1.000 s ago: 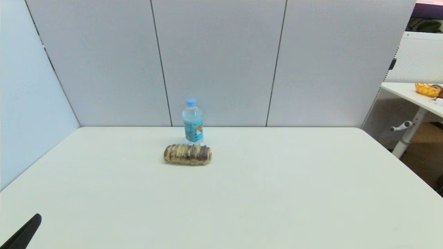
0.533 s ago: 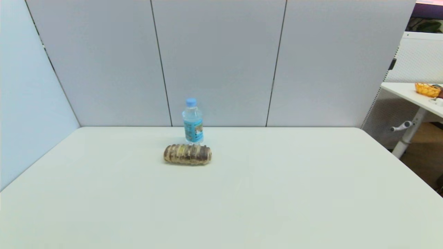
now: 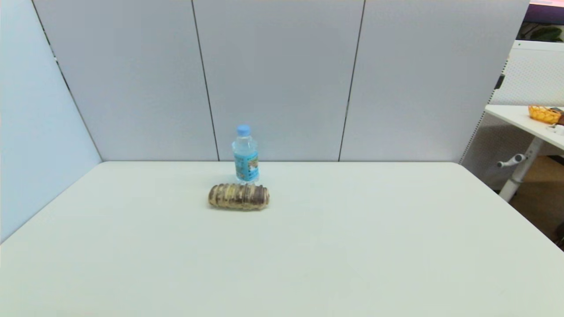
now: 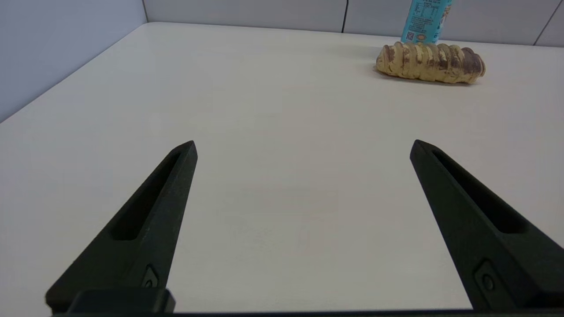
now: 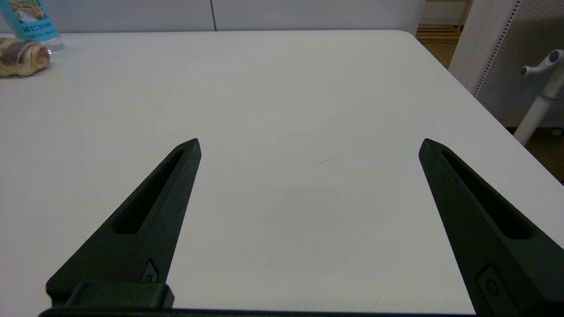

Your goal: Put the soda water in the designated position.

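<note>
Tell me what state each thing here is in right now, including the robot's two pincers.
soda water: upright, cap on, standing free at the far side of the table, just behind the ridged roll.
ridged brown-and-tan roll: lying on its side, untouched.
left pincer: open, empty, over bare table, far from the bottle.
right pincer: open, empty, over bare table.

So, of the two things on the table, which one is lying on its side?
The brown-and-tan ridged roll lies on its side, just in front of the bottle, which stands upright with its light blue cap on top.
</note>
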